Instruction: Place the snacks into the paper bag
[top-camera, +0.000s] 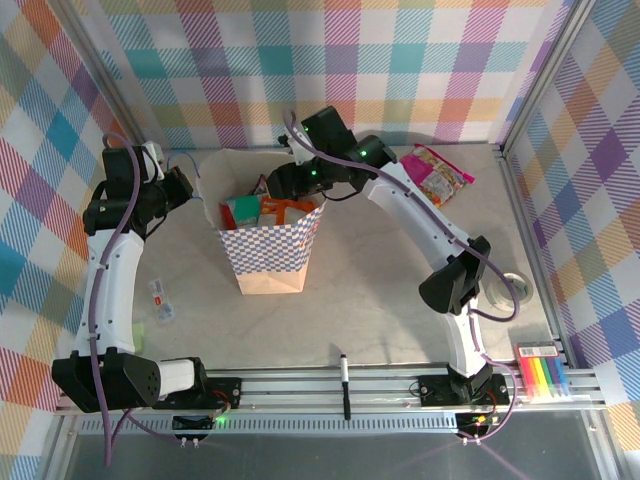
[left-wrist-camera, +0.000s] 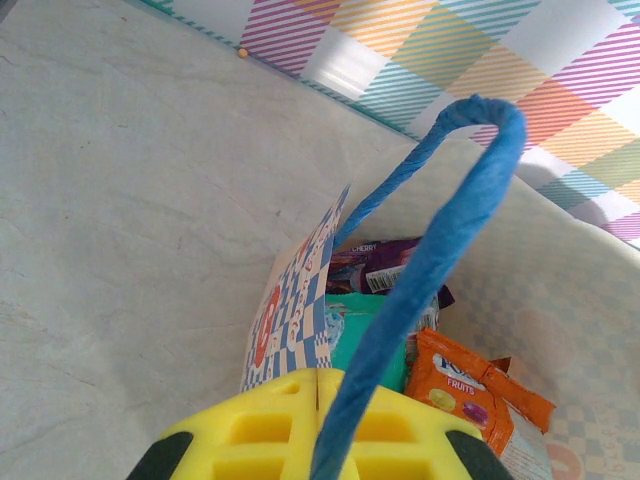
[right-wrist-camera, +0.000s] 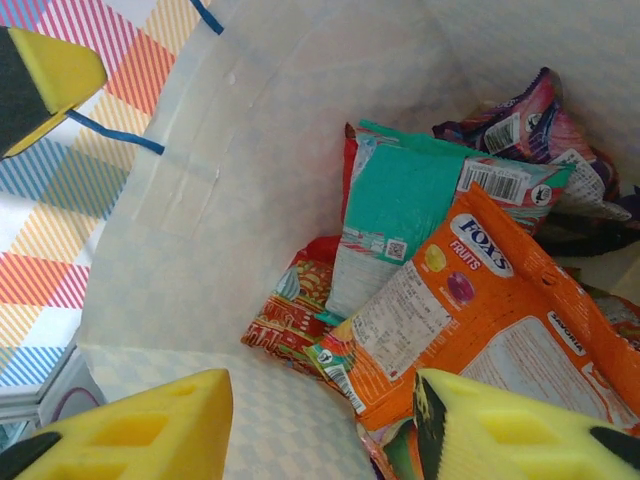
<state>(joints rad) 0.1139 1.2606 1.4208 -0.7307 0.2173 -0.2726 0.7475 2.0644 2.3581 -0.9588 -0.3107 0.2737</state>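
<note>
Over the paper bag at frame centre, our right pincer gapes half-wide above the orange packet inside, left pincer clamps the blue handle; drop looks done, next we fetch the pink packet upper right.

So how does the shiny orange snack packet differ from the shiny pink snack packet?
The orange packet lies inside the tan paper bag; the pink packet lies outside it, on the pale table. The orange packet leans tilted over a teal packet; the pink packet lies flat. Both are shiny and printed.
</note>
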